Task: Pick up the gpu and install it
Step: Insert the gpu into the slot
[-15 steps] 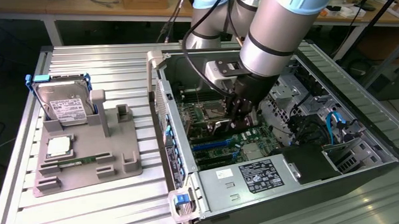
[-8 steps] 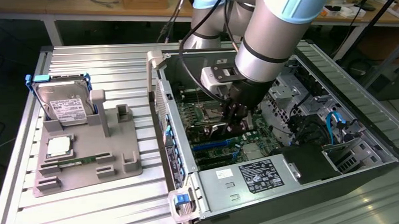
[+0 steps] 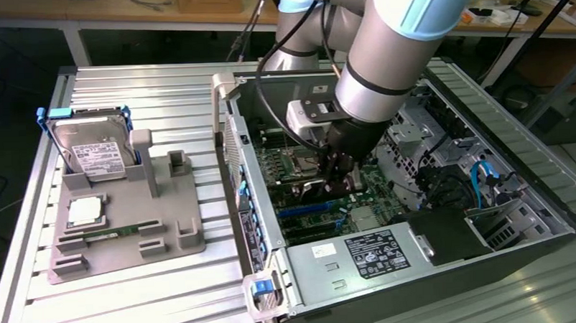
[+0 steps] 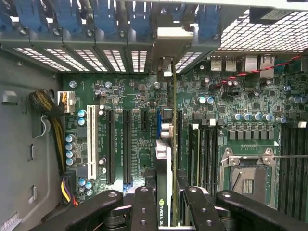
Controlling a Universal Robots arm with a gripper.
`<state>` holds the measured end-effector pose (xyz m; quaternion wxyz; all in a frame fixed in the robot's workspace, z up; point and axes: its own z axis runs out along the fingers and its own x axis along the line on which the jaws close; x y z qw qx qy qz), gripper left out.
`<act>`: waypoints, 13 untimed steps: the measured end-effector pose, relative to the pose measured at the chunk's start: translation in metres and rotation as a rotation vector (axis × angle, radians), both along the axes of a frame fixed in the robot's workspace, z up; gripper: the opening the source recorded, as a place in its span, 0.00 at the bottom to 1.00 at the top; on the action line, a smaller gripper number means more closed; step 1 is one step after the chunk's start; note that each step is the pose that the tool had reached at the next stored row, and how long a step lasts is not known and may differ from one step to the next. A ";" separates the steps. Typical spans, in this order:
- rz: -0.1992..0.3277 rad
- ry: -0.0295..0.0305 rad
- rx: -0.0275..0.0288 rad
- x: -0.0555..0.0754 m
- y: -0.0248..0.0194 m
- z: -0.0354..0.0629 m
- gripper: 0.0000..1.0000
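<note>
My gripper (image 3: 334,176) is down inside the open computer case (image 3: 519,196), over the green motherboard (image 3: 299,197). In the wrist view the gripper (image 4: 166,211) is shut on the gpu (image 4: 163,168), one black finger (image 4: 143,209) on each side of it. The card is seen edge-on, thin and dark, with an NVIDIA label near the fingers. Its silvery bracket (image 4: 166,67) reaches the slotted rear wall of the case. The card runs along a blue expansion slot (image 4: 158,120); I cannot tell whether it is seated. In the exterior view the gpu (image 3: 320,195) is a dark shape under the fingers.
A grey fixture (image 3: 166,230) on the exterior view's left holds a hard drive (image 3: 91,150), a processor (image 3: 85,210) and a green memory stick (image 3: 109,232). Near the card are a white slot (image 4: 90,139), black slots, the processor socket (image 4: 248,175) and blue latches (image 4: 139,14).
</note>
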<state>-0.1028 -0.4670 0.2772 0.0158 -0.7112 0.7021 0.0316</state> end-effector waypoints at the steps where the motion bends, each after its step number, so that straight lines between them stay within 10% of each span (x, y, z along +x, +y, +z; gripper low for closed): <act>1: 0.000 -0.0002 0.0006 0.000 0.0000 -0.0010 0.27; 13: 0.000 -0.0007 0.0075 -0.003 0.0000 -0.0086 0.27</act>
